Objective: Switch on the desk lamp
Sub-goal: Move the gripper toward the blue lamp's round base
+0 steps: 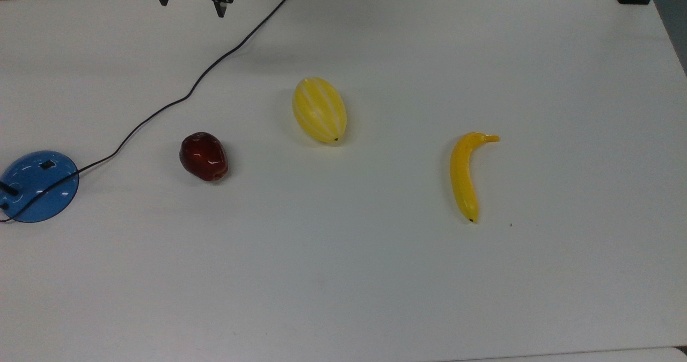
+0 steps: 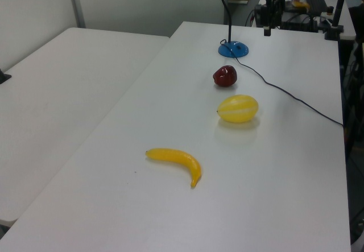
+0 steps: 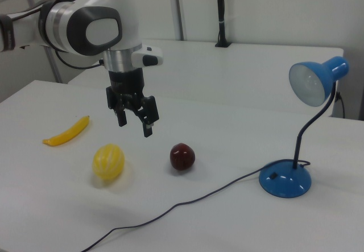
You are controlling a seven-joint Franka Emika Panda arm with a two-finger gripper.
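Lamp (image 3: 301, 132): glossy blue base (image 3: 285, 180) likely slick, rigid, light; may slide. Press small black button (image 3: 273, 176) from above, no grasp. Pincer (image 3: 134, 122) spread open, empty, well apart.

The desk lamp (image 3: 286, 179) stands upright on the white surface (image 3: 227, 218): glossy blue disc base, small black button (image 3: 273, 176), curved black neck. Its blue shade (image 3: 316, 79) is unlit; a thin black cord (image 3: 170, 209) trails from the base.

Desk (image 1: 375, 287), top view, left to right: lamp (image 1: 37, 186), apple (image 1: 203, 156), melon (image 1: 319, 109) (slightly farther back), banana (image 1: 465, 175); cord (image 1: 177, 100) runs behind the apple.
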